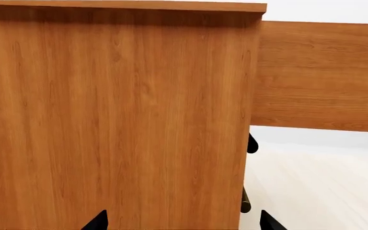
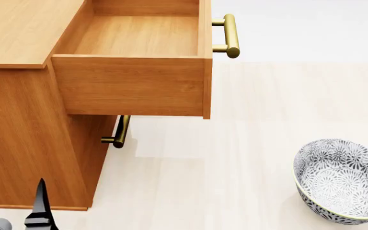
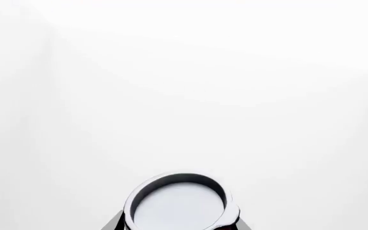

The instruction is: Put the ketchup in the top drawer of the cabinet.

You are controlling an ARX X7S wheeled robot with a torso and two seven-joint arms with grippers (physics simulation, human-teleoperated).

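The ketchup (image 3: 178,203) shows only in the right wrist view, as a round silver-grey metal top with a sliver of red below. My right gripper (image 3: 178,226) is shut on it, with a dark finger on either side, against a blank white background. This gripper is out of the head view. The cabinet (image 2: 24,143) stands at the left. Its top drawer (image 2: 132,86) is pulled out, open and empty, with its brass handle (image 2: 231,36) on the front. My left gripper (image 1: 184,222) is open, facing the cabinet's side (image 1: 120,120). One of its fingers (image 2: 40,206) shows at the head view's lower left.
A grey-white patterned bowl (image 2: 340,179) sits on the pale floor at the lower right. The lower drawer's brass handle (image 2: 121,132) sticks out under the open drawer. In the left wrist view the pulled-out drawer (image 1: 325,76) juts past the cabinet's edge.
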